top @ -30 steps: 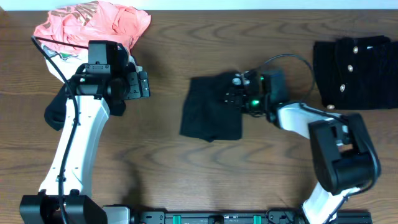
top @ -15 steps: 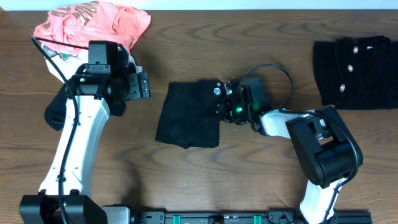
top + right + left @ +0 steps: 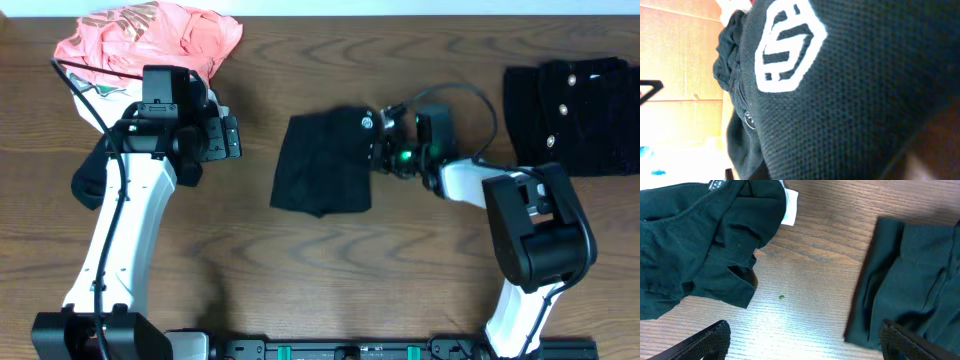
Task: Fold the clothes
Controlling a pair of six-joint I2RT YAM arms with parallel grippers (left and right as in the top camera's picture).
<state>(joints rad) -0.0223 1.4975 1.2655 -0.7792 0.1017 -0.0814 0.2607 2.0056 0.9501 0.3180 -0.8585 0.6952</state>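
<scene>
The black T-shirt is found near the middle of the table, gathered into a compact, roughly rectangular packet of several layers. Its white hexagon logo is turned upward at the far right corner. The packet is only slightly longer than it is broad. Its long axis is judged to run from the far side of the table toward the near side, tilted a little, with the near end swung leftward. The knit seen in the right wrist view is fine and limp, so the shirt is expected to be light, soft and not at all fragile. It is likely to sag and to shed its folds if it is lifted by 1 point only. A better hold would be taken at a folded edge or corner, through all layers at once, with the opposite edge supported or dragged flat along the wood. The right gripper is closed at the shirt's right edge, just beside the logo, and the cloth filling its camera suggests that the fabric is pinched there. The left gripper is spread wide and holds nothing, hovering over bare wood between the shirt and a crumpled black garment. A coral-pink garment is heaped at the far left, and a buttoned black garment lies well apart at the far right.
</scene>
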